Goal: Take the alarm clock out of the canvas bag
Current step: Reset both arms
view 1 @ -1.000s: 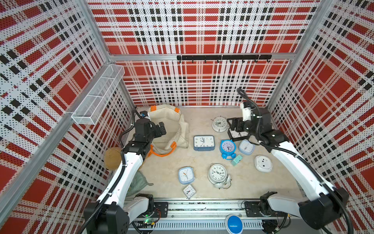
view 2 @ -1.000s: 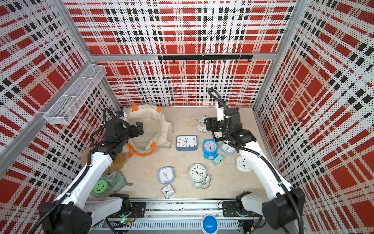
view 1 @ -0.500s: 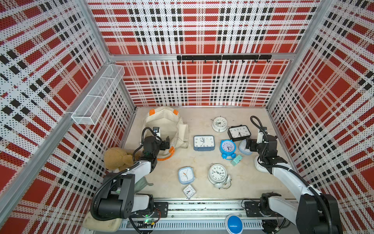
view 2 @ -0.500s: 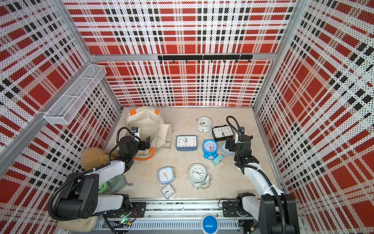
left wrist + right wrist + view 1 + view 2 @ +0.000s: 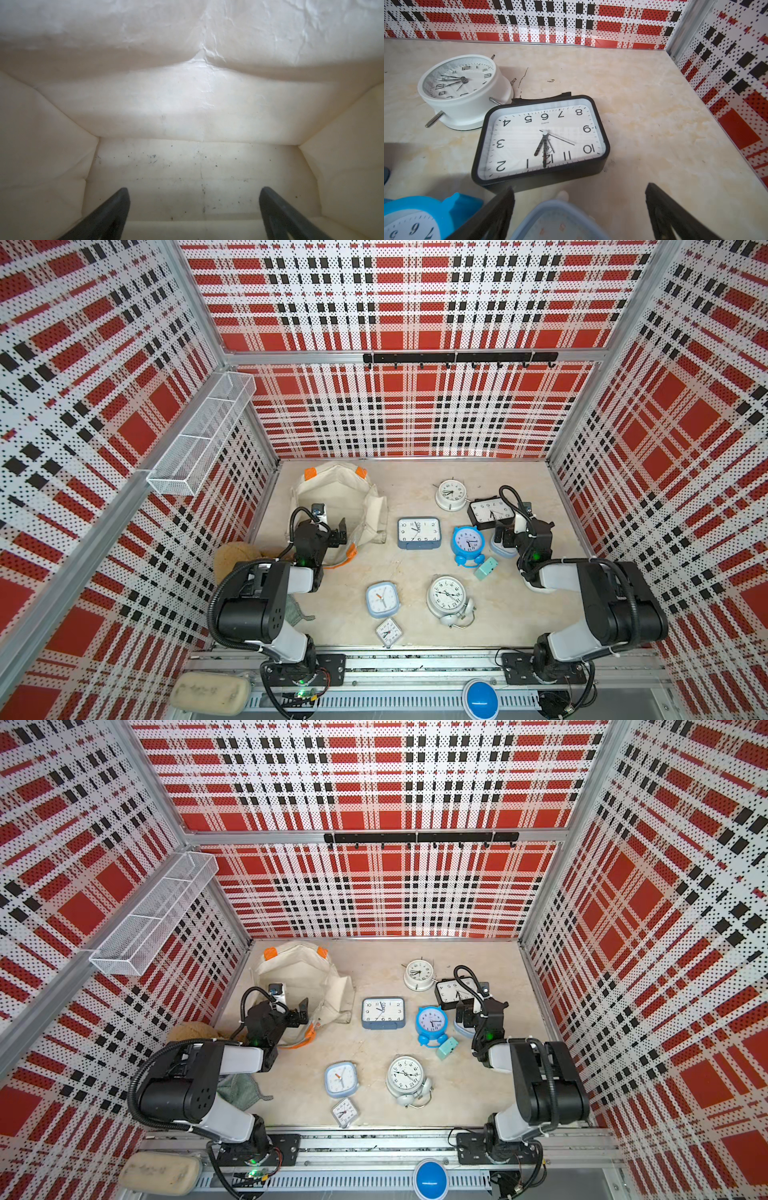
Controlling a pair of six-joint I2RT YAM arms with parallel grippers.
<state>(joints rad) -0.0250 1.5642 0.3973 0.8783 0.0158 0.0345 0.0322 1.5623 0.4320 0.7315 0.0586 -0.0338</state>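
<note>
**Top views.** The canvas bag (image 5: pixel 338 493) lies slumped on the table (image 5: pixel 415 639), its mouth turned toward the left gripper (image 5: pixel 337 536). That gripper sits at the mouth with jaws spread and nothing between them (placed there, I judge, to keep the soft opening from folding shut). Well to the bag's right hangs the right gripper (image 5: pixel 500 540), likewise spread and empty. Every clock in sight lies outside the bag. The blue-grey clock (image 5: pixel 418 533) is nearest it. Farther right are the blue bell clock (image 5: pixel 467 543), the white round clock (image 5: pixel 451 494) and the black clock (image 5: pixel 488 510).

**Left wrist.** This view looks into the bag (image 5: pixel 191 116): bare cream cloth, dark specks on the bottom, no clock. The left gripper (image 5: pixel 194 190) is released and wide apart inside the opening.

**Right wrist.** The black clock (image 5: pixel 542 141) lies face up just ahead of the right gripper's (image 5: pixel 579 186) open jaws, well apart from the bag. I judge it to be the clock the task means, so the job looks done. It sits close against the white round clock (image 5: pixel 463 87) (whether they touch I cannot tell). A pale blue clock (image 5: pixel 556 222) lies under the gap between the jaws and is not pinched. The blue bell clock (image 5: pixel 415 220) crowds the bag-ward side, so any low move by the right gripper risks nudging one of them.
</note>
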